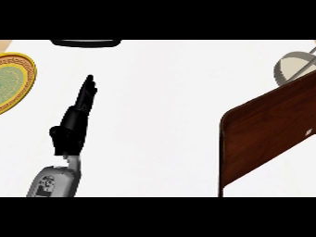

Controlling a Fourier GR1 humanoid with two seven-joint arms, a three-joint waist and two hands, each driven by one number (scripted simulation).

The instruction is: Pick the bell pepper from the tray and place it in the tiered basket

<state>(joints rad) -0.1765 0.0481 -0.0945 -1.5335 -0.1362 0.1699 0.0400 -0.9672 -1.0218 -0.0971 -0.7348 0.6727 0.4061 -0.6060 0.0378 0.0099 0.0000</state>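
A dark brown wooden tray [273, 132] fills the right side of the head view, tilted, and runs off the right edge. No bell pepper shows on its visible part or anywhere else. Part of the grey wire tiered basket [296, 65] shows at the upper right, just behind the tray's far corner. My left hand [71, 129] stands left of centre with straight fingers pointing away from me, holding nothing and well apart from the tray. My right hand is out of sight.
A round plate [3, 85] with a gold rim and green pattern lies at the left edge. A dark rounded object [85, 42] is cut off at the counter's far edge. White counter [160, 106] lies between my left hand and the tray.
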